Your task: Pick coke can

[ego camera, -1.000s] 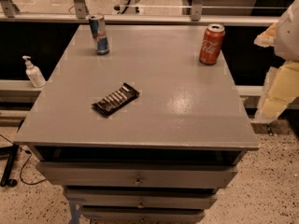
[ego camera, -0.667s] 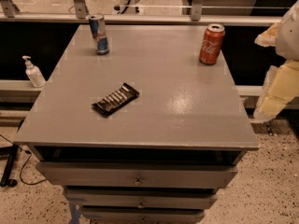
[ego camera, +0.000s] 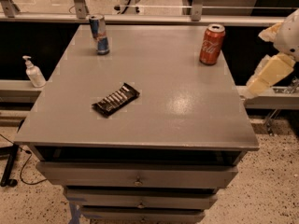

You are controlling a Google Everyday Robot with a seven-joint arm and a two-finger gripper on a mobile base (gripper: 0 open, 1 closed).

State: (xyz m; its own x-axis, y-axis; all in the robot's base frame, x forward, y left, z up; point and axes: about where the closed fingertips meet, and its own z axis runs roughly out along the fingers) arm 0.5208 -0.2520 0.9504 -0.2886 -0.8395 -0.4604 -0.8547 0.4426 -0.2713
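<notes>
The grey desk (ego camera: 187, 106) has a flat top, and drawers (ego camera: 138, 176) sit under it. Three things are on the top. The tool (ego camera: 267, 76) hangs just past one side edge of the desk and is not touching it. The coke can (ego camera: 212, 44) stands up at the back corner closest to the tool. A dark snack bar (ego camera: 116, 100) lies flat near the middle, well away from the tool. A blue can (ego camera: 99, 34) stands at the back corner farthest from the tool.

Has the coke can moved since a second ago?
No. The coke can stands at the same spot by the far right corner of the table; the hand hangs beyond its right edge, apart.
</notes>
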